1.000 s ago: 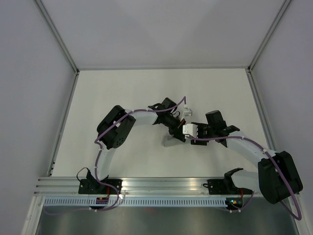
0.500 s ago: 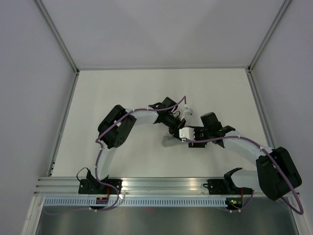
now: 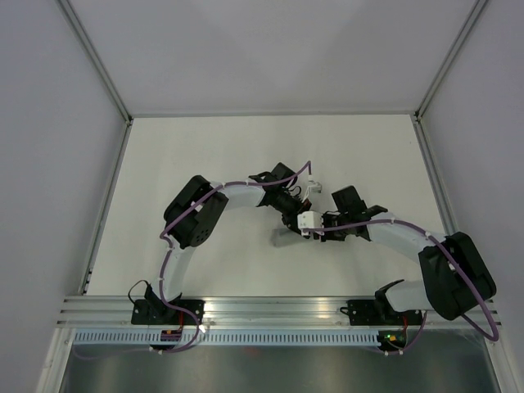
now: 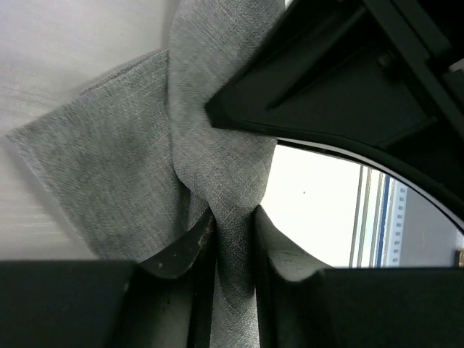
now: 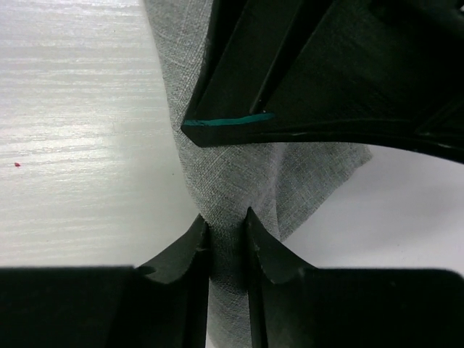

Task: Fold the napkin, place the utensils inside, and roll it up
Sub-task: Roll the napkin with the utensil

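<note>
The napkin (image 4: 123, 167) lies near the middle of the table, bunched up between the two wrists, so the top view shows only a small grey strip of it. The rest is hidden under the arms. The left gripper (image 4: 232, 243) is closed narrowly on a gathered fold of the cloth, which fills the gap between its fingers. The right gripper (image 5: 226, 235) pinches another fold of the same cloth, jaws nearly together, with the two grippers almost touching. Compared with a second ago, the right arm has swung leftward, bringing its wrist closer to the left one. Its elbow has also shifted inward, while the left arm has hardly moved. The table (image 3: 205, 155) is pale and matte, enclosed by plain white walls (image 3: 270, 49), with an aluminium rail (image 3: 270, 309) along the near edge carrying both bases.
</note>
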`<state>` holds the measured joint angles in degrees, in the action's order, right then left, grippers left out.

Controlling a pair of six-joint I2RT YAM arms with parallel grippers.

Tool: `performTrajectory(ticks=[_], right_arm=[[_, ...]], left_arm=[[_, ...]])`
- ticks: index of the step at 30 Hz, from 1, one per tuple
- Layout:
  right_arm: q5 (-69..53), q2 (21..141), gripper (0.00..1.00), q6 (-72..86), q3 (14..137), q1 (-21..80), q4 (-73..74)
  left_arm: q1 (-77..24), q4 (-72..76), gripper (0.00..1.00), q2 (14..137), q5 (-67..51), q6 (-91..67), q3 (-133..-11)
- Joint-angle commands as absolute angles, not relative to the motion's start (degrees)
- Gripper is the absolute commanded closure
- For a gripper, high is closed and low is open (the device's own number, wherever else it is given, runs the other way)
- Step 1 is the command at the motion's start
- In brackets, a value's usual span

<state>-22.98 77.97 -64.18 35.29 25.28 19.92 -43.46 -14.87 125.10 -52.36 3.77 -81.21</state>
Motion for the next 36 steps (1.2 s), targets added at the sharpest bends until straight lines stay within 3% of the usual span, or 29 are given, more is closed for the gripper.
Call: performTrajectory(ticks=[1, 16, 19, 26, 32, 36], right_arm=[[-21.9, 79.4, 0.78, -63.0, 36.9, 25.2, 21.3], [-29.7, 91.4, 0.87, -69.5, 51.8, 19.5, 40.5], [-29.7, 92.8, 0.87, -70.5, 52.6, 19.3, 41.9], [-29.3, 94.4, 0.88, -71.1, 53.7, 19.2, 43.3], [-30.3, 99.8, 0.92, -72.0, 58.4, 19.0, 48.2], [-30.6, 103.9, 0.92, -72.5, 62.7, 18.7, 51.8]], left_arm=[[-43.2, -20.9, 0.71, 127.3, -43.4, 1.6, -78.2], [-40.5, 1.5, 0.61, 113.0, -39.7, -12.5, -68.2], [-40.3, 6.1, 0.31, 110.3, -37.0, -13.8, -65.2], [-40.1, 13.3, 0.37, 104.6, -25.3, -13.4, -58.4], [-40.2, 35.1, 0.38, 84.8, 2.0, -14.5, -37.5], [-40.8, 42.4, 0.38, 70.2, 9.9, -10.9, -27.3]])
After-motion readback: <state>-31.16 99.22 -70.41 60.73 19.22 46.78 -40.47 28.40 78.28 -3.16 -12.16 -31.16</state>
